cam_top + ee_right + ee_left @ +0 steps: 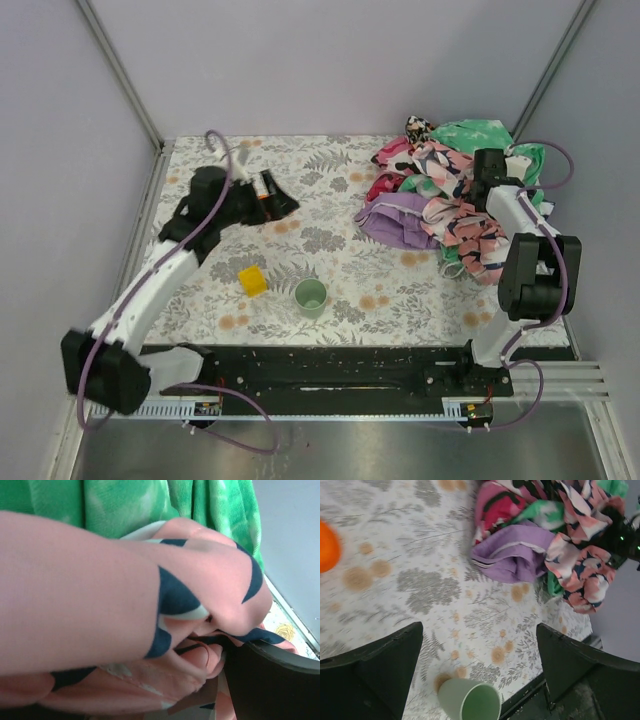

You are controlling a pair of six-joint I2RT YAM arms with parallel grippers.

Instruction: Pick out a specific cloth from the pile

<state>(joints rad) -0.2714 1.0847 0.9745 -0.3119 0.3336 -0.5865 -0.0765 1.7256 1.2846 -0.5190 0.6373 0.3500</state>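
Left gripper: my left gripper (283,205) (479,630) hangs over the far-left part of the table (330,165), jaws spread wide with nothing between them
Right gripper: my right gripper (488,170) sits down in the pile (455,195) by the right edge; pink floral fabric fills its camera, only one finger (272,685) shows, and I cannot tell whether it grips anything
Cloth, place: the lilac cloth (395,222) (512,555) lies on the pile's near-left side, in the far-right part of the table
Cloth to left gripper: well apart, off to its right, bare table between us
Cloth to right gripper: near, to its left and a little toward the near edge; touching or not, I cannot tell
Cloth, long axis: roughly along the near edge; its left end lies free on the table, its right end is tucked under pink floral fabric
Cup: a green cup (311,296) (470,700) stands near the near edge, just right of a yellow block (252,280)
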